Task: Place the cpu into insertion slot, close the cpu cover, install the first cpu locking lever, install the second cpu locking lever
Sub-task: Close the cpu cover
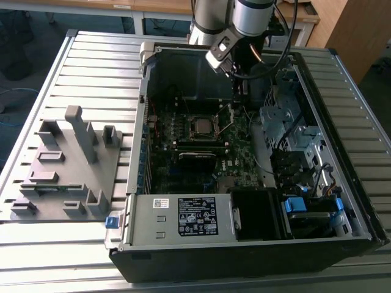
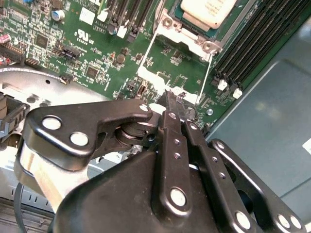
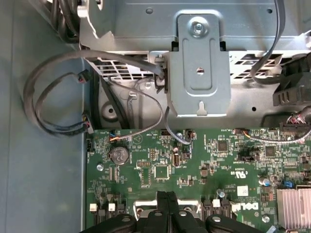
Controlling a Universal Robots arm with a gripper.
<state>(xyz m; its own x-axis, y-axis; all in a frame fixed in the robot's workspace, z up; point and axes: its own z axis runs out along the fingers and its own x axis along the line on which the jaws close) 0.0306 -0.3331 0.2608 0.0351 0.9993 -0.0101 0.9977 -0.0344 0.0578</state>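
Silver-grey arm (image 1: 252, 17), black cables (image 1: 295, 18); black linked end effector (image 2: 168, 95), silver rivets (image 2: 177, 196).

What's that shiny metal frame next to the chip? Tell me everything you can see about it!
The cover is a thin, silvery metal frame with a big square hole in the middle; the green board shows through it. It is swung open, tilted up from its hinge at the edge of the socket, so the pale grey chip sitting in the socket is uncovered. The gripper, jaws closed together, is at the cover's free edge.
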